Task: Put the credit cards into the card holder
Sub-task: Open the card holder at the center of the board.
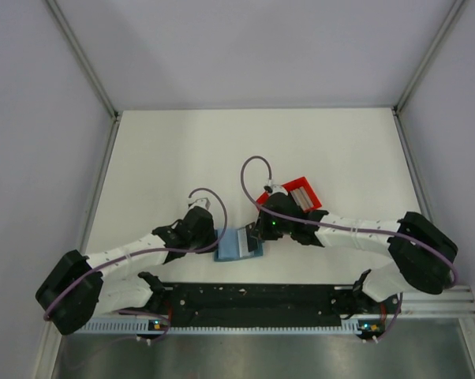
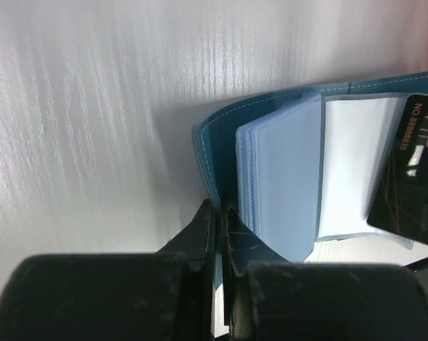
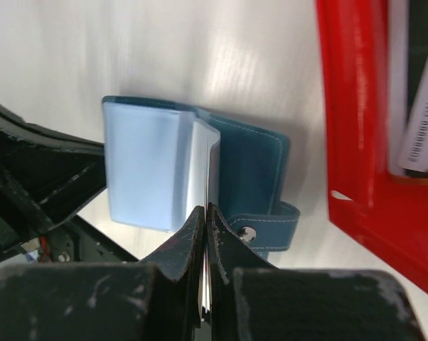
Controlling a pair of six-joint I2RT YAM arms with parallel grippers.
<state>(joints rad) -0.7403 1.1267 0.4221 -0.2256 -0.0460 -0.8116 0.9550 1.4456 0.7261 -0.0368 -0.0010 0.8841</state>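
The teal card holder (image 1: pixel 236 245) lies open between the two grippers, with pale blue plastic sleeves (image 2: pixel 281 177) fanned up. My left gripper (image 2: pixel 220 210) is shut on the edge of its left cover and shows in the top view (image 1: pixel 215 238). My right gripper (image 3: pixel 206 210) is shut on a thin credit card (image 3: pixel 207 167), seen edge-on, that stands among the sleeves beside the teal cover (image 3: pixel 251 174). In the left wrist view a black VIP card (image 2: pixel 413 174) lies tilted over a clear sleeve. More credit cards (image 3: pixel 419 131) lie in the red tray.
The red open-topped tray (image 1: pixel 285 188) stands just behind the right gripper (image 1: pixel 259 231), with its wall (image 3: pixel 356 128) close to the card holder's snap strap (image 3: pixel 271 229). White table (image 1: pixel 182 158) all round; walls at the sides and back.
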